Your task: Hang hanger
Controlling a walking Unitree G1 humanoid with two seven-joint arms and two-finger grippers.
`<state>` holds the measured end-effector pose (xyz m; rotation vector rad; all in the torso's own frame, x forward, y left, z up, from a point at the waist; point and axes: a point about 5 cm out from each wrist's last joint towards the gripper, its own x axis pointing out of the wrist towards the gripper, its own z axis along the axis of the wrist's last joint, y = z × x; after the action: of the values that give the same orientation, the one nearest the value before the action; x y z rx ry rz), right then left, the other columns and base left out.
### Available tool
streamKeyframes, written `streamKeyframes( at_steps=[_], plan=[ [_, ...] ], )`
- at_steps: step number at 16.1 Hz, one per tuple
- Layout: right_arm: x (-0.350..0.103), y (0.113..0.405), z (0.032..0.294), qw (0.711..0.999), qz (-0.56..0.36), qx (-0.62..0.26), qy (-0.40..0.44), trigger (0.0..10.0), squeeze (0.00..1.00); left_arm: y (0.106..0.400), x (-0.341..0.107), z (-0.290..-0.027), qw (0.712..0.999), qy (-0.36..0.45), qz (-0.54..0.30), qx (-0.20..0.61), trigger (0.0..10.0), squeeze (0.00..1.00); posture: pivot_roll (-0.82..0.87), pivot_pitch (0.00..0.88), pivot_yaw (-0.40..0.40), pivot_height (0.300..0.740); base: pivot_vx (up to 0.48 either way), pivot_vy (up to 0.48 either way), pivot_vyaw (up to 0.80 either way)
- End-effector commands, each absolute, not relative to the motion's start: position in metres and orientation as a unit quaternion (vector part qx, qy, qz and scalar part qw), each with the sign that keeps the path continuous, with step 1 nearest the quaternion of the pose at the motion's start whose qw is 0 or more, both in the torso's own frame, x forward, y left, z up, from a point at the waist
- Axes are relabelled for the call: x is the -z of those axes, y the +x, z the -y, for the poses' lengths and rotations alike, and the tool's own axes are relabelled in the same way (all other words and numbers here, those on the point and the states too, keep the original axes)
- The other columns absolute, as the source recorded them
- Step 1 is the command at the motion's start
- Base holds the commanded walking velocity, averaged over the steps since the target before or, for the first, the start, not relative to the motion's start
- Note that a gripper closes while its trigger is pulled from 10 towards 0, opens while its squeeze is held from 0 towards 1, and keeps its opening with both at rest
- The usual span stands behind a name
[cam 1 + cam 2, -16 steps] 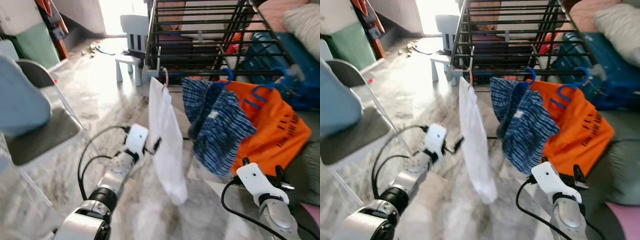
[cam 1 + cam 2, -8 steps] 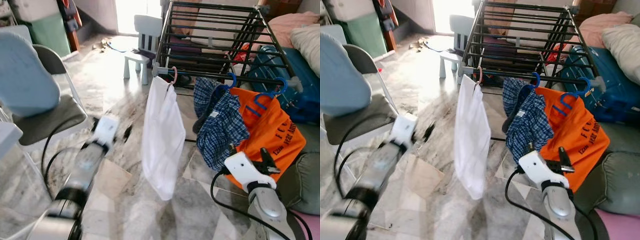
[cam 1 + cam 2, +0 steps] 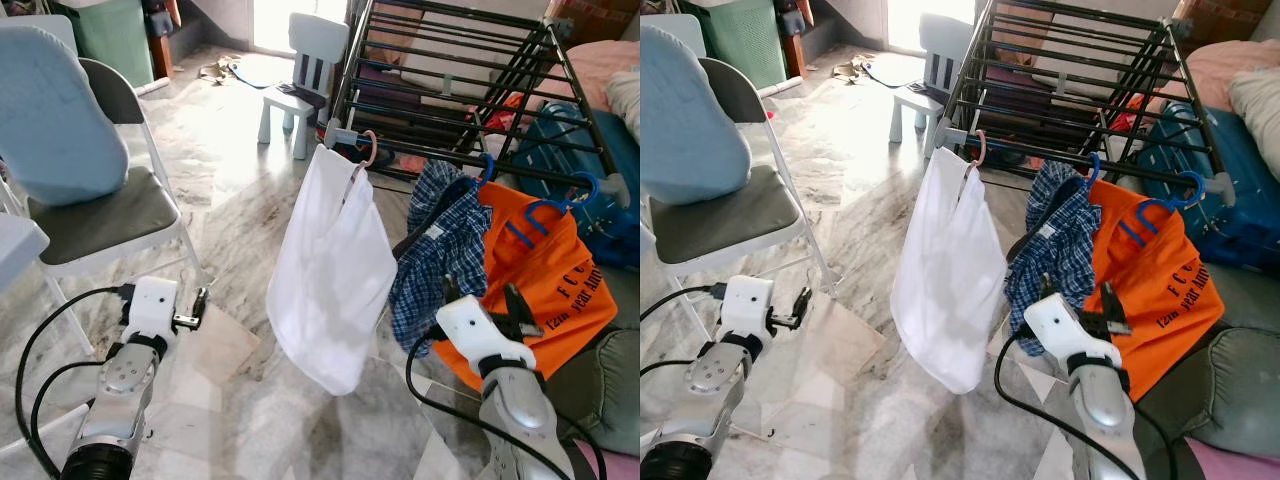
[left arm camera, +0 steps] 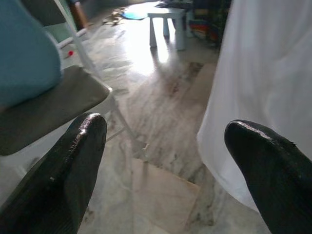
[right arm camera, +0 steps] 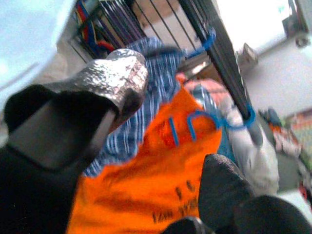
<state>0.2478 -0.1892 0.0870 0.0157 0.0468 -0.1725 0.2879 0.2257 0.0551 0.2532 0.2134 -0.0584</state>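
1. A room with a grey marble floor [image 3: 240, 215]; a black drying rack [image 3: 455, 75] stands at the back, and a folding chair [image 3: 95, 215] with a light blue cushion stands to the robot's left.
2. The pink hanger [image 3: 366, 150] is hooked over the rack's front corner, and the white shirt [image 3: 335, 275] on it hangs free above the floor.
3. Next along the front bar come a blue checked shirt [image 3: 440, 250] and an orange shirt [image 3: 545, 275], each on a blue hanger [image 3: 550, 205].
4. The left gripper [image 4: 163, 161] is empty, its fingers spread wide, low over the floor beside the white shirt and not touching it.
5. The right gripper [image 5: 156, 141] is also open and holds nothing; it sits just in front of the orange and checked shirts.
6. Judgement: the hanging looks done, so the care now is in pulling both arms away without snagging cloth. The right one especially should back straight off, as a brushed hem could drag a hook along the bar.
7. Writing: dark letters run along the orange shirt's lower edge, possibly starting "F C", too small to read further. No brand marks can be made out.
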Motion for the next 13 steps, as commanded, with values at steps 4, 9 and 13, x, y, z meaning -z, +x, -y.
streamKeyframes(
  at_steps=[4, 9, 13],
  plan=[
    [-0.083, 0.225, 0.204, 0.985, -0.023, 0.172, 0.018, 10.0, 0.00, 0.298, -0.064, -0.187, 0.982, 0.114, -0.099, 0.112, 10.0, 0.00, 0.10, 0.000, -0.005, 0.740, 0.000, 0.000, 0.00],
    [-0.072, 0.208, 0.212, 0.976, -0.041, 0.210, 0.044, 10.0, 0.00, 0.305, -0.062, -0.162, 0.976, 0.093, -0.111, 0.163, 10.0, 0.00, 0.04, 0.000, 0.016, 0.740, 0.000, 0.000, -0.09],
    [-0.063, 0.207, 0.210, 0.982, -0.082, 0.167, 0.031, 10.0, 0.00, 0.299, -0.048, -0.168, 0.976, 0.085, -0.146, 0.137, 10.0, 0.00, 0.04, 0.000, -0.015, 0.740, 0.000, 0.000, 0.00]
  ],
)
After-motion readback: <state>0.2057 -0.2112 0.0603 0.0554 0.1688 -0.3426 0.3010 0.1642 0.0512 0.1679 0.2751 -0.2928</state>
